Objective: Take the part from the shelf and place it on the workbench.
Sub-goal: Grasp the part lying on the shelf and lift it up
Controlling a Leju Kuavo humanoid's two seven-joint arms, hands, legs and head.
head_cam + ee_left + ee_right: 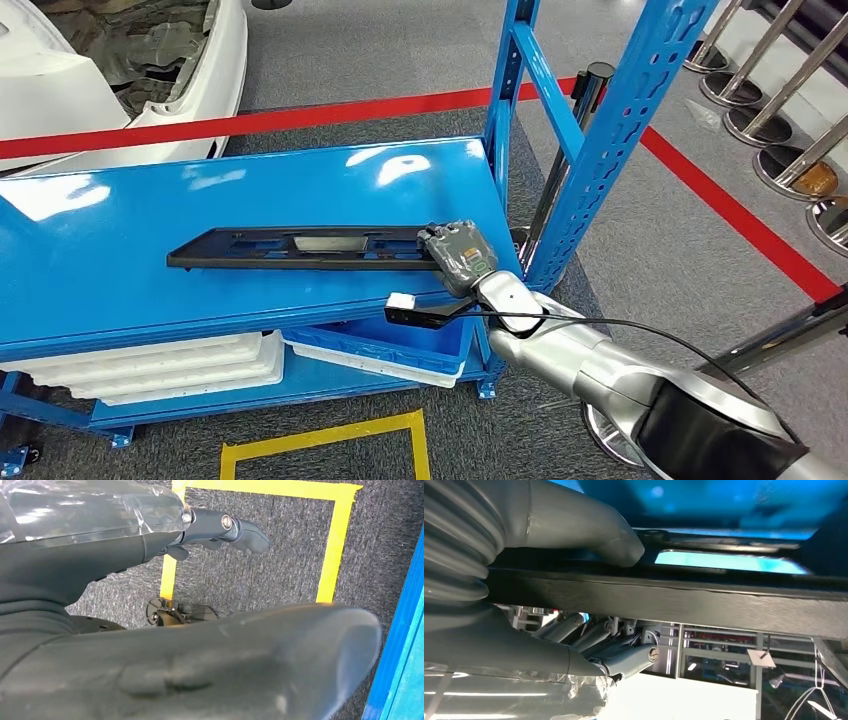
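Our left hand (220, 530) hangs over the floor holding nothing, its fingers loosely apart. The part (300, 247), a long black frame, is held tilted just above the blue shelf (120, 260). Our right hand (460, 258) clamps its right end, thumb opposing fingers; gripped so far off-centre, the free end may sag, twist loose, or strike the upright (610, 140).

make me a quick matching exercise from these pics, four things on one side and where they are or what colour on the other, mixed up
Things:
1. black part
2. right hand
3. white trays
4. yellow tape outline

Places or states:
A. on the grey floor in front of the shelf
B. stacked on the lower level, under the blue shelf board
C. held tilted just above the blue shelf board
D. at the part's end, fingers on top and thumb below

Pairs: 1-C, 2-D, 3-B, 4-A
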